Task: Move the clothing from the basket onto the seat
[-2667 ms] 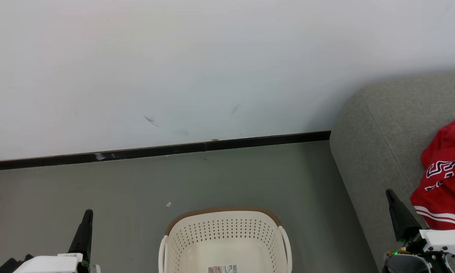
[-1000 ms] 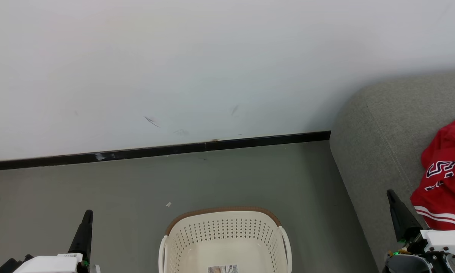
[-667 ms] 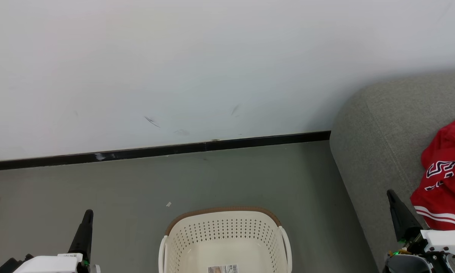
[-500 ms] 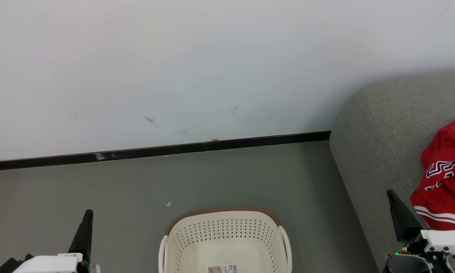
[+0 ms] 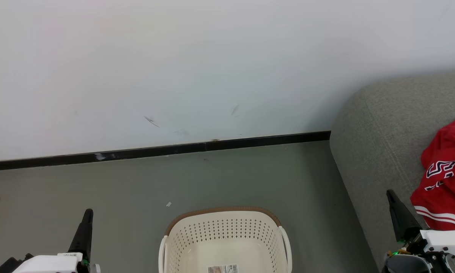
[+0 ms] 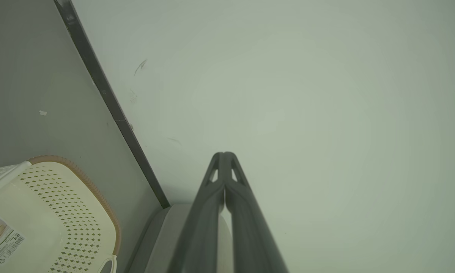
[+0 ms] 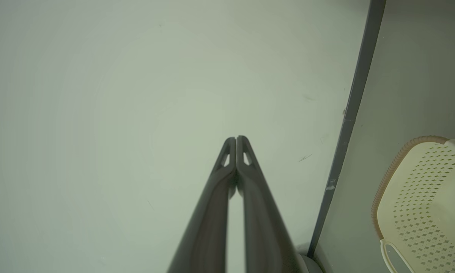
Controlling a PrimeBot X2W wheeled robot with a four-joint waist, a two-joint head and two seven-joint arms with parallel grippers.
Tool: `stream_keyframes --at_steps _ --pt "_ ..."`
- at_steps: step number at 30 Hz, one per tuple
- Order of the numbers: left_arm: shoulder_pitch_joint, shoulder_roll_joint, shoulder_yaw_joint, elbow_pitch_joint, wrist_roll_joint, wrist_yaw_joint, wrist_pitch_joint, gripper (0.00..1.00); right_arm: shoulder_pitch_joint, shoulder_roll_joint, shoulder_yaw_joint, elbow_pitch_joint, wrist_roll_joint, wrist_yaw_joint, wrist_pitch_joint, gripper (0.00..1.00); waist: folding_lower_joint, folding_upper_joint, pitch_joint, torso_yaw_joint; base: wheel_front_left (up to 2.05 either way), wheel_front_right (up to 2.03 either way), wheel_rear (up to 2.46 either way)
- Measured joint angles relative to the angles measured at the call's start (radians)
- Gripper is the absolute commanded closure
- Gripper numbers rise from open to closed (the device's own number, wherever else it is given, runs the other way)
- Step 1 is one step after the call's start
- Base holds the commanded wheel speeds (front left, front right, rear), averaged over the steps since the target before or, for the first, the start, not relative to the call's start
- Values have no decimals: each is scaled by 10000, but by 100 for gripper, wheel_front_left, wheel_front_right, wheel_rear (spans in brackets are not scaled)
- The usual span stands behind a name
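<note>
The clothing point(image 5: 445, 178) is a red bundle with dark white-outlined lettering and white stripes, lying on the grey seat point(image 5: 379, 125) at the right. On the floor at the bottom centre stands the cream basket point(image 5: 224, 231) with its brown rim; only a label shows on its floor. My left gripper point(image 5: 87, 213) points up at the lower left, shut and holding nothing. My right gripper point(image 5: 389, 193) rises at the lower right beside the clothing, also shut with nothing in it. Both wrist views show touching fingertips, left point(image 6: 224, 154) and right point(image 7: 236, 138), aimed at the wall.
A white wall point(image 5: 197, 68) with a black skirting board point(image 5: 155, 150) runs behind the grey floor point(image 5: 98, 185). A small pale scrap point(image 5: 169, 204) lies on the floor left of the basket. The seat's rounded corner stands close to the basket's right side.
</note>
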Motion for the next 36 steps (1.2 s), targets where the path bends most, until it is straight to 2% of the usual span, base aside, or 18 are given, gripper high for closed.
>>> stream_keyframes --at_steps 36 --pt "-1 -8 25 0 0 0 0 100 0 44 -48 10 -79 0 88 100 -1 0 1 0 0 0 0"
